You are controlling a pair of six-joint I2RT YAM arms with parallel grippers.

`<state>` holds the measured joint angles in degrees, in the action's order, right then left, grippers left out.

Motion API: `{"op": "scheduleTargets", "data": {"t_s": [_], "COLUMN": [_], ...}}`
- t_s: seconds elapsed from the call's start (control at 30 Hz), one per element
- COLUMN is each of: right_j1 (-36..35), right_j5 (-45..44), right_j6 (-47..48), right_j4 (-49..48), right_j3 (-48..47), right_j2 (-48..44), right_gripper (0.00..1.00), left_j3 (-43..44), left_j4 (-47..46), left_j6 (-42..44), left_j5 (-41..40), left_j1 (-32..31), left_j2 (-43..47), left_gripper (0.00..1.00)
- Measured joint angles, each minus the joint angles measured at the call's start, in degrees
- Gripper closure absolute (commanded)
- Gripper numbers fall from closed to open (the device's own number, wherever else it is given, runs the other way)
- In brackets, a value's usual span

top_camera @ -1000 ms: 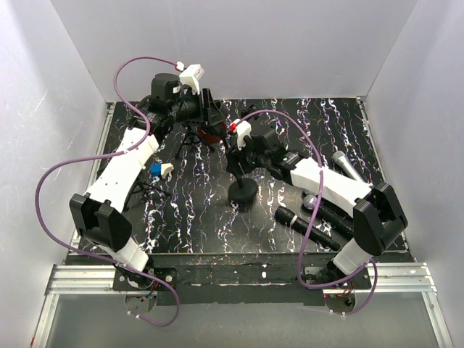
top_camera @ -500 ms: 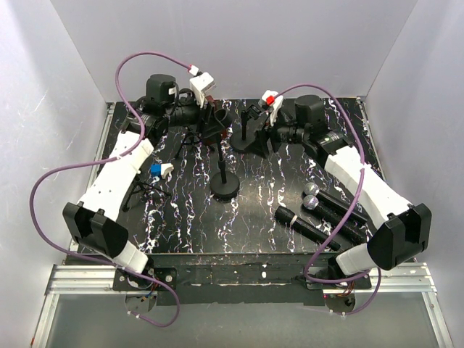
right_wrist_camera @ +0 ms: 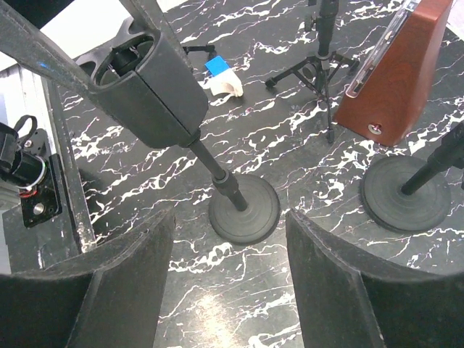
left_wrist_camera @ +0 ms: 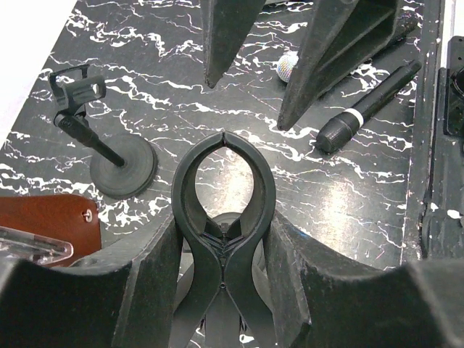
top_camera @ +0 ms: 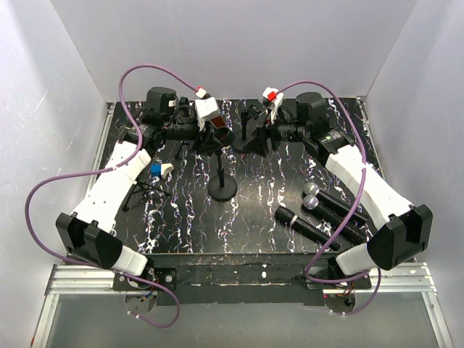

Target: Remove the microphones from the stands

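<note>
Since a second ago the right arm (top_camera: 355,177) has risen higher above the black, white-veined tabletop (top_camera: 181,217), and the black round-based stand (top_camera: 222,190) has slid left. The black handheld microphones (top_camera: 299,222) lie front right (well apart from the stand). The left gripper (left_wrist_camera: 225,239) pinches the stand's empty black spring clip (left_wrist_camera: 223,181). The right gripper (right_wrist_camera: 230,217) is spread, holding nothing.
</note>
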<state>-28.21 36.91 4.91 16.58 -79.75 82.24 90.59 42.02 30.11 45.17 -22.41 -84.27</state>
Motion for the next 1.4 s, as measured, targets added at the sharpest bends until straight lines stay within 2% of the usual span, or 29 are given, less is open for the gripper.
{"op": "scheduleTargets", "data": {"t_s": [0.57,1.4], "right_j1": [0.00,0.00], "right_j5": [0.42,1.29], "right_j6": [-0.87,-1.95], "right_j4": [-0.04,-0.11], "right_j3": [0.24,2.03], "right_j2": [-0.02,-0.02], "right_gripper": [0.32,0.33], "left_j3": [-7.67,-16.46], "left_j4": [-8.02,-10.10], "left_j6": [3.32,7.06], "left_j5": [1.57,-5.60], "left_j1": [-0.92,-2.38], "left_j2": [2.25,-1.25], "left_gripper": [1.00,1.00]}}
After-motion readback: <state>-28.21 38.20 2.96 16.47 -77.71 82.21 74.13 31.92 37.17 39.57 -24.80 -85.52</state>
